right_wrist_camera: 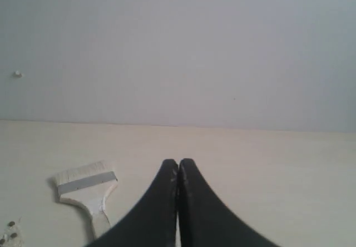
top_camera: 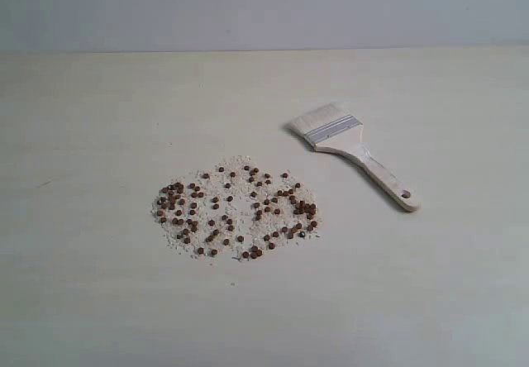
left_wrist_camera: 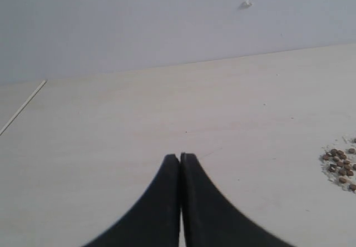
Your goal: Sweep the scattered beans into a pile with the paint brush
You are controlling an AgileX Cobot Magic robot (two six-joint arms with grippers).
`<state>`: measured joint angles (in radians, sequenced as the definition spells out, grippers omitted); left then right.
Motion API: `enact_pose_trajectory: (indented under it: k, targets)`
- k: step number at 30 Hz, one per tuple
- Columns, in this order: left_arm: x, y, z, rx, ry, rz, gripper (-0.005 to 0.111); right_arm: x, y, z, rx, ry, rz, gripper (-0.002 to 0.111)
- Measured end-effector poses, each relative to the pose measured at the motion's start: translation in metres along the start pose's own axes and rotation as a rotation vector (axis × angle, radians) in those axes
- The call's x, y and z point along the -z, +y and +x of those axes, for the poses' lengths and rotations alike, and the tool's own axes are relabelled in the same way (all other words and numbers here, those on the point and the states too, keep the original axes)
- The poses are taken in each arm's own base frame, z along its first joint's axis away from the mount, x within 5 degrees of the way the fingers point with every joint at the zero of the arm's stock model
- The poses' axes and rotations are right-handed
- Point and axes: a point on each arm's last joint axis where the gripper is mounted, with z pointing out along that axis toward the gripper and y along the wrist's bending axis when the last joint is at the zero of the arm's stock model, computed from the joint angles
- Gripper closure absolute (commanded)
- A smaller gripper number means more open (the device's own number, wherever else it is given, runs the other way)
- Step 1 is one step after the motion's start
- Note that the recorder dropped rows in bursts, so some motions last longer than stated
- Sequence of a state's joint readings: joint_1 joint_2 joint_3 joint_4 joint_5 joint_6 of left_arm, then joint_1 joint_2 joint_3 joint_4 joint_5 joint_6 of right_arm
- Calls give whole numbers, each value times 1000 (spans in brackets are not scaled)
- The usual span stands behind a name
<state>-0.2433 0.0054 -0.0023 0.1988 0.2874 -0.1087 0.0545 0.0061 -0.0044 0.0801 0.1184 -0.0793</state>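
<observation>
The left gripper and right gripper were both closed and empty. The brush lay flat on the surface near the spread beans. Risk: the low, flat handle could slip from a shallow grasp and knock the beans wider.

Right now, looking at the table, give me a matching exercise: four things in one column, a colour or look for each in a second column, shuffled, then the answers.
Column one:
1. beans
2. bristles
3. ferrule
4. handle

Column two:
A. silver metal
B. light wood with a hole at the end
C. reddish-brown, scattered among whitish crumbs
D. pale cream

Pairs: 1-C, 2-D, 3-A, 4-B
</observation>
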Motion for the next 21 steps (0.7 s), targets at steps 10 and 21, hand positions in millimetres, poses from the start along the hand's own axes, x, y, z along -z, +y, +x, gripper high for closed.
enact_pose_trajectory:
  k: [10,21]
  targets:
    - [0,0,0,0,0,0,107,7,-4,-36,-305,-411,-12,108]
    - [0,0,0,-2,0,-1,107,-21,-1,-126,-344,-98,-11,108]
